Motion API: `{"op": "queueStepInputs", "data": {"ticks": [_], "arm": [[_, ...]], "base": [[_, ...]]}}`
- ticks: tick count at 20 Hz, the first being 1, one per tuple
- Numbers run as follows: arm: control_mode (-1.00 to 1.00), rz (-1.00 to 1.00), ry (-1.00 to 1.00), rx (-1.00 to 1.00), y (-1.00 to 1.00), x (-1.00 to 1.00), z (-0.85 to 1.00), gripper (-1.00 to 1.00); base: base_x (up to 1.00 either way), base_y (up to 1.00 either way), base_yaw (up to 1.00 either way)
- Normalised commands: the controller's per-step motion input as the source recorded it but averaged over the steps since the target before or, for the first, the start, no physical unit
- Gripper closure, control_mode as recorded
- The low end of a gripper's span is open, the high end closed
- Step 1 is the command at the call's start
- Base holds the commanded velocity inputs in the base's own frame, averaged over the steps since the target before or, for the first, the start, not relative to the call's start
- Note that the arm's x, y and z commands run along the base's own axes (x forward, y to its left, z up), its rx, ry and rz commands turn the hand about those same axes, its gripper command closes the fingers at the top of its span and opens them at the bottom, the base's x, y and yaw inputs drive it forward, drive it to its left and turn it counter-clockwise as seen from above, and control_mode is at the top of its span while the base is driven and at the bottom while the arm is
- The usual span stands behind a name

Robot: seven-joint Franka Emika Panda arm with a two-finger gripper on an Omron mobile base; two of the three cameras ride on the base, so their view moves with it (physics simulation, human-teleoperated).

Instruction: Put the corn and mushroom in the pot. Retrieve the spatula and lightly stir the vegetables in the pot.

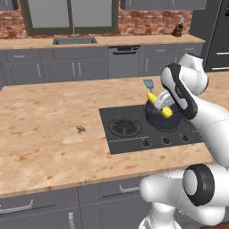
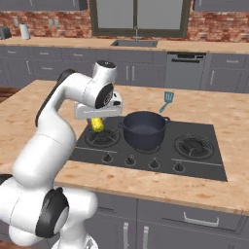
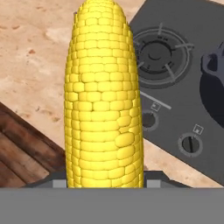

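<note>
We count one corn. One pot, dark blue-grey, with two side handles. One spatula, teal. One mushroom, or so we take the tiny dark lump on the bench to be; it is too small to tell for sure. One cooktop, on which we count three burners in plain sight, with a fourth possibly hidden under the pot. Along its front edge we count four knobs. One sink with one tap. One dishwasher. One window of two panes. One knife block.
</note>
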Motion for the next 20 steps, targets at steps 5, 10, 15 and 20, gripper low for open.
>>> {"op": "queueStepInputs", "data": {"ticks": [5,10,15,20], "arm": [[-1.0,-0.01,0.02,0.0,-0.77,0.42,-0.09,1.0],[-1.0,0.0,0.05,-0.01,-0.57,0.56,-0.1,1.0],[-1.0,0.0,0.02,-0.1,-0.21,0.49,-0.2,1.0],[-1.0,0.03,0.0,-0.12,-0.19,0.48,-0.19,1.0]], "base": [[0.0,0.0,0.0],[0.0,0.0,0.0],[0.0,0.0,0.0],[0.0,0.0,0.0]]}}
